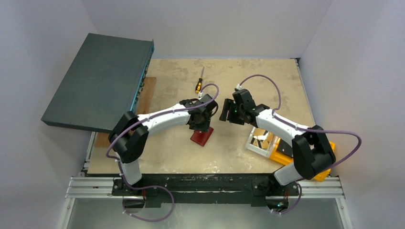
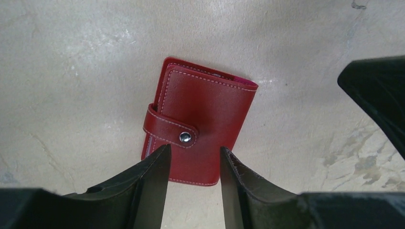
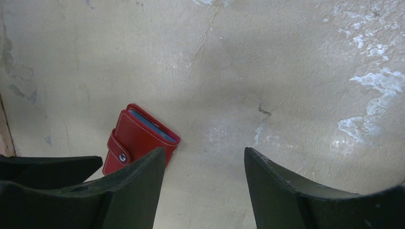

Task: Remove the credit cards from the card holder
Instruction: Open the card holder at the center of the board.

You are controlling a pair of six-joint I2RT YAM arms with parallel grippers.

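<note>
Left gripper (image 2: 195,148) hangs parted over the snapped-shut card holder (image 2: 210,105) — right gripper (image 3: 205,149) spread wide nearby.

Bare bench (image 1: 267,81) runs free along the far edge into the far right corner. A dark grey slab (image 1: 100,81) blocks the far left corner, and a screwdriver (image 1: 199,82) lies mid far edge. Bins (image 1: 278,155) crowd the near right corner. Mid-bench, the left gripper (image 1: 200,125) and the right gripper (image 1: 224,110) leave only a narrow gap between them.
</note>
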